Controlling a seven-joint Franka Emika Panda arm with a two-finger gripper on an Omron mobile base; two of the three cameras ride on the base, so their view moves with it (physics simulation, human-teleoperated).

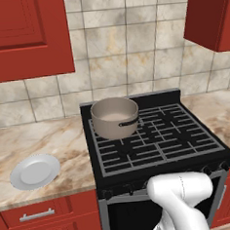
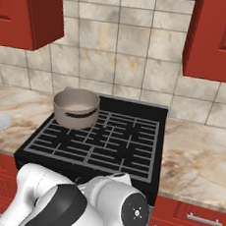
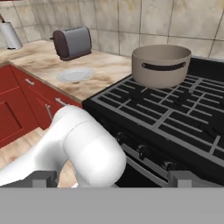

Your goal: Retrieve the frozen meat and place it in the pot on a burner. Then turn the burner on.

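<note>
The black stove (image 1: 158,147) takes up the middle of the kitchen, set between two stretches of marbled tan counter (image 1: 45,139), with red cabinets (image 1: 25,33) hung on the tiled wall above and red drawers below. Its top is covered by gridded iron grates, and a row of dark knobs (image 3: 144,153) runs along its front edge. No brand, label or other writing can be read anywhere on the stove, the cabinets or the smaller things.

The pot (image 1: 115,118) stands upright on the back left burner (image 1: 119,131), its short dark handle turned toward the front of the stove. Its pale inside looks bare as far as the views reach. The frozen meat cannot be found on the stove or on the counter.

In the hand view a dark toaster (image 3: 72,42) stands on the counter left of the stove against the wall. A round white plate (image 1: 35,171) lies flat on the counter in front of it, well apart from the pot.

The claw (image 3: 113,177) hangs low in front of the stove with its two fingers spread wide apart, holding nothing.
</note>
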